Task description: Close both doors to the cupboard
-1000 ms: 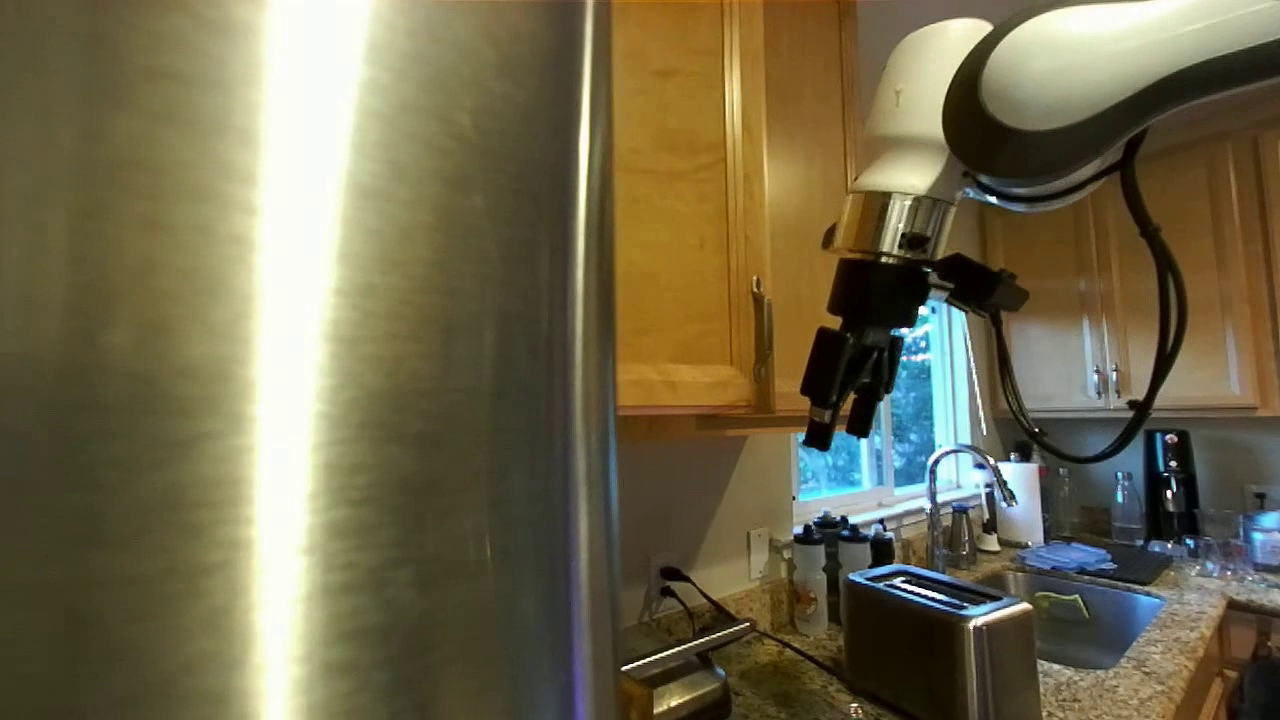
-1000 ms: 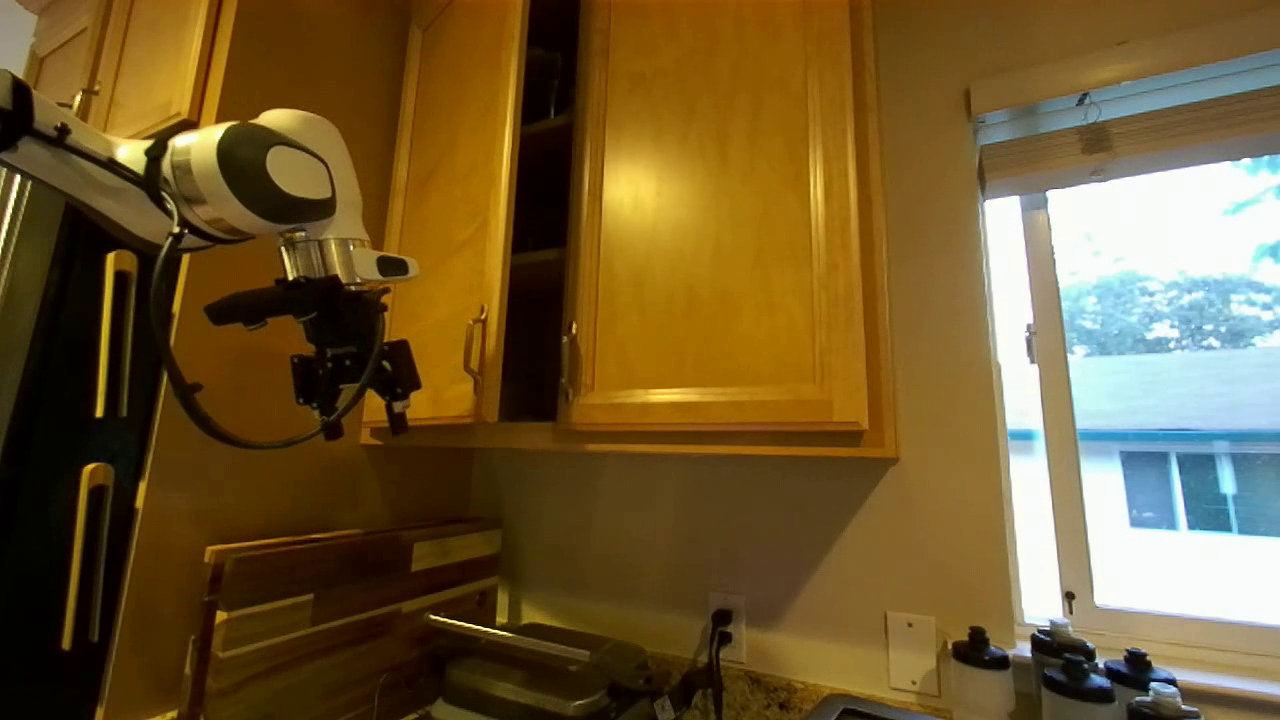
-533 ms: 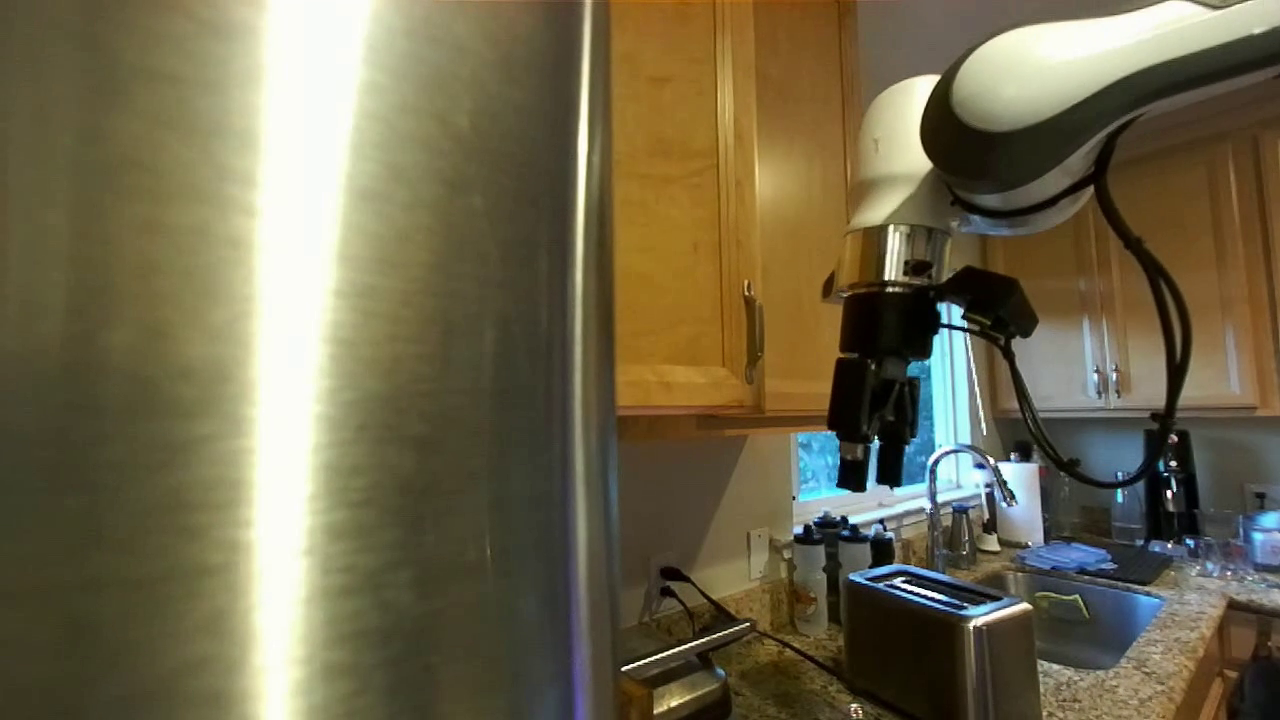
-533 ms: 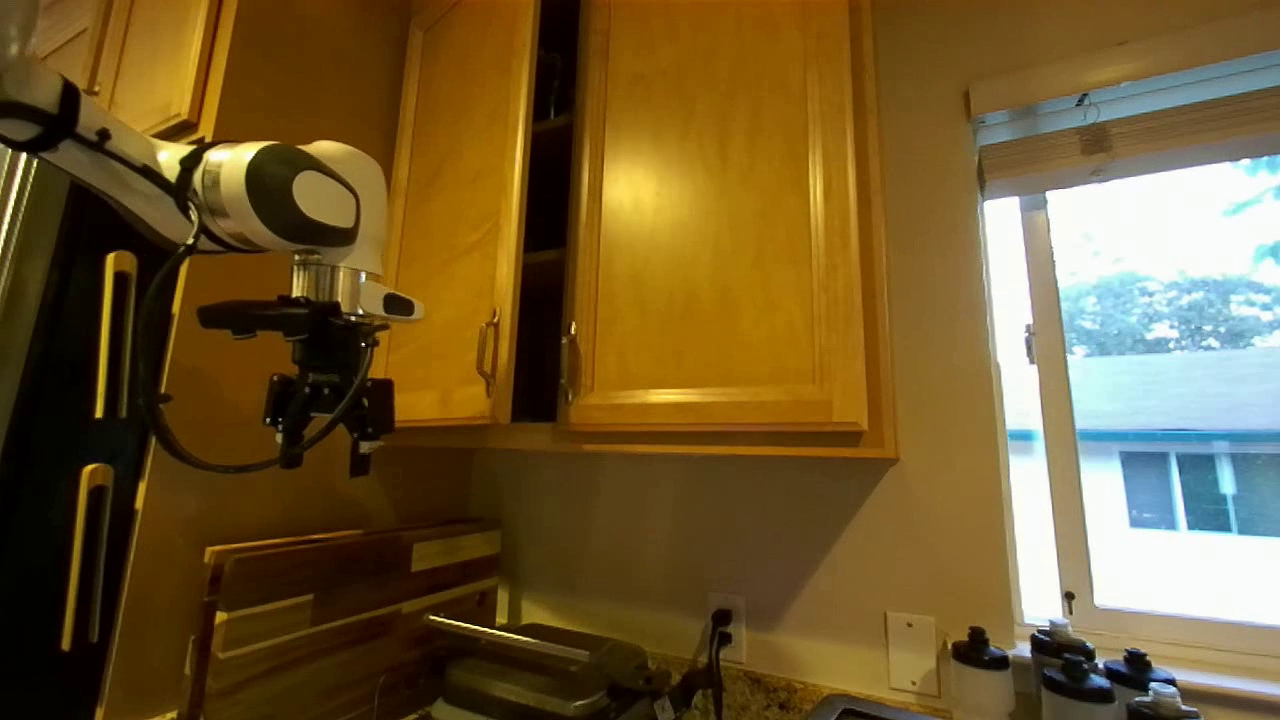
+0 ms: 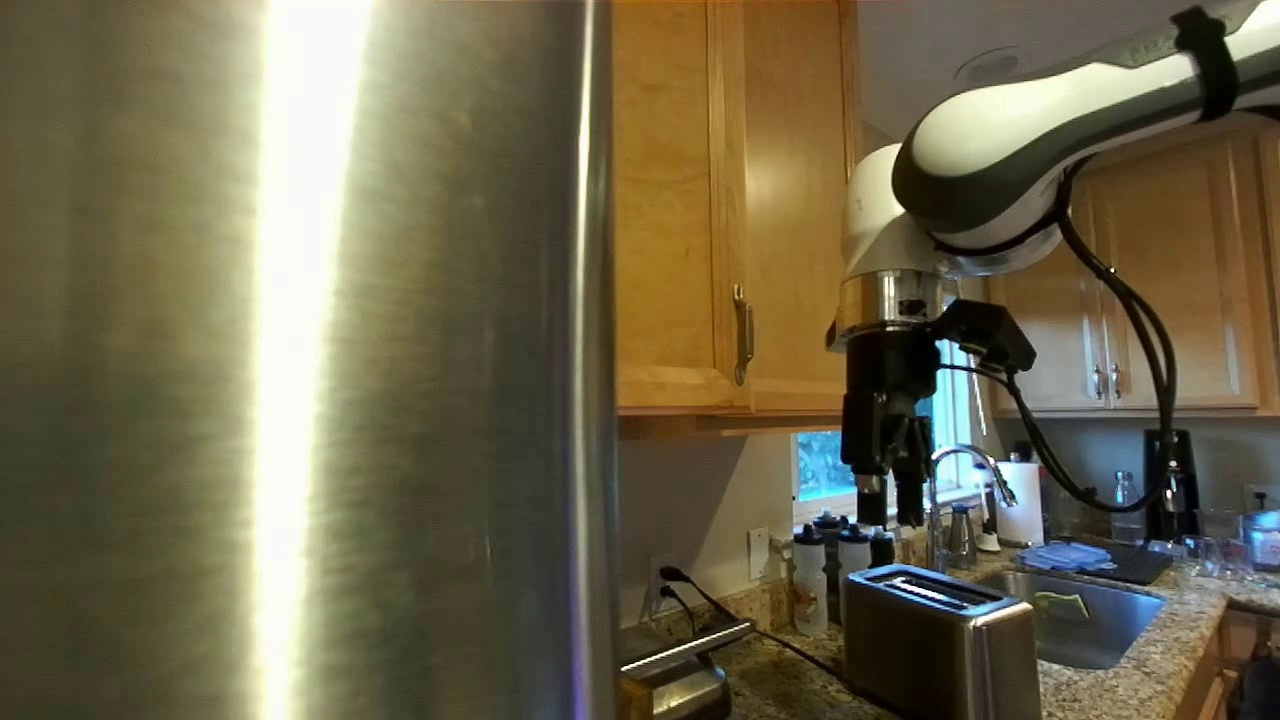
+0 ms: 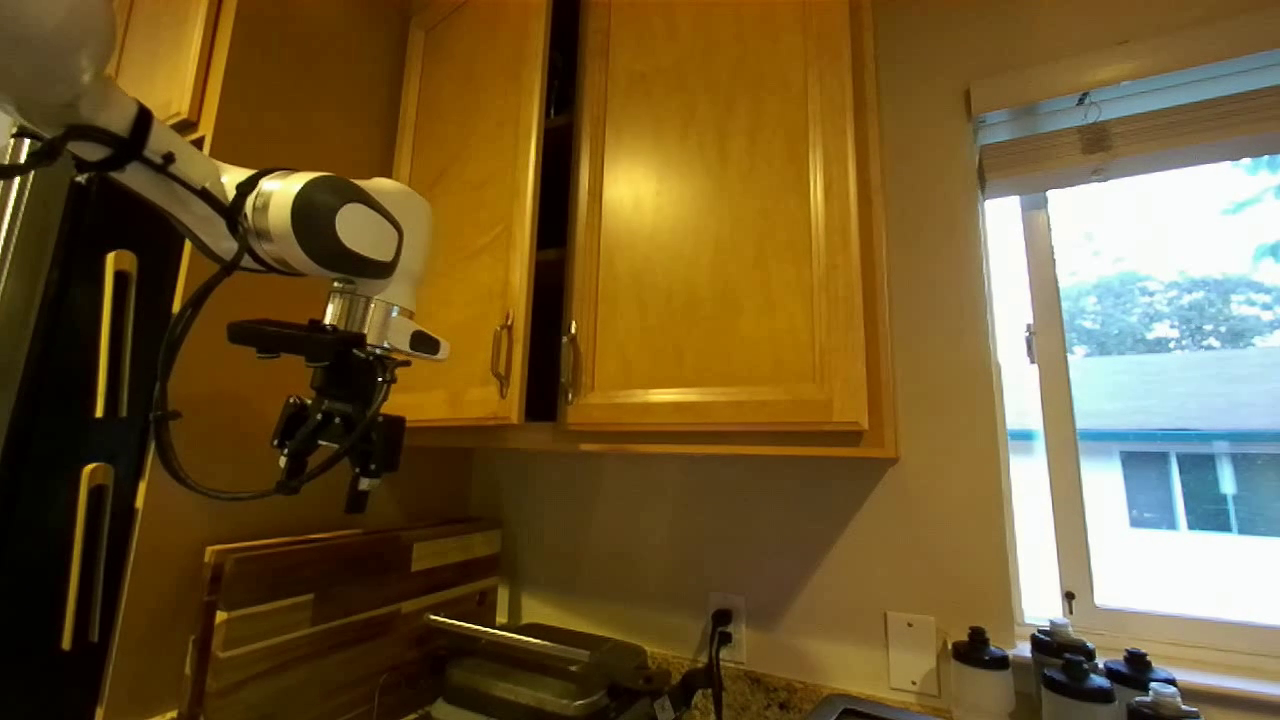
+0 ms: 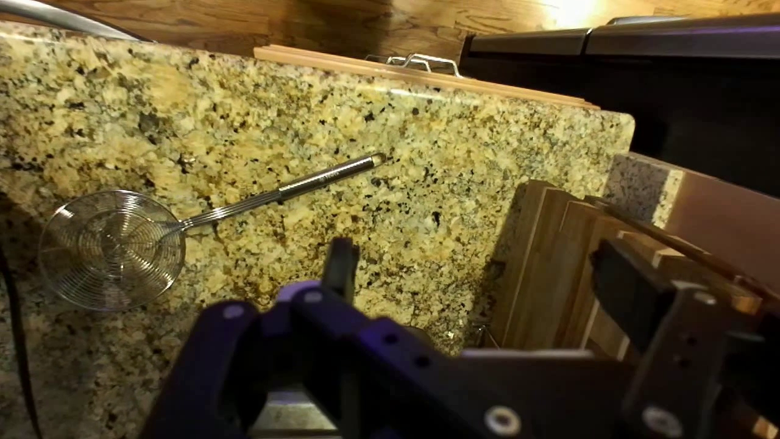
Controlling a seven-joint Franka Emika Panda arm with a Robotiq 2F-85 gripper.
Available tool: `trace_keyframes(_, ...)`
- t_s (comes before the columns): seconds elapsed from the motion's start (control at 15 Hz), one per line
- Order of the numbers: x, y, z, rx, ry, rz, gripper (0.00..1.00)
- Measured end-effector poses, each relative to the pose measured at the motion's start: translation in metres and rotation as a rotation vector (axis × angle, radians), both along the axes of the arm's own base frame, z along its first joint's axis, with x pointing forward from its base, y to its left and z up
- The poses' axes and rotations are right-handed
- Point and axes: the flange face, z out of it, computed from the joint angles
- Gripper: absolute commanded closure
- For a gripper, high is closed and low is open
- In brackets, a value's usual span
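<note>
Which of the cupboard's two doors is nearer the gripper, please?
The left door in an exterior view, partly behind the arm; the right door is farther, unobscured.

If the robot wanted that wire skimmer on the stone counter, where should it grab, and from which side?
Probably by the solid outer part of its handle, from above, with the gripper closing across it. The skimmer lies flat on the counter, its handle straight and slim; the round wire basket is broad and looks easier to bend.
</note>
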Motion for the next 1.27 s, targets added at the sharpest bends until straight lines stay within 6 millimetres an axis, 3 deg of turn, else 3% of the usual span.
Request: trace_keyframes(1.27,-0.0023,0.0091,-0.0029,-0.035,-0.001,0.016,0.00)
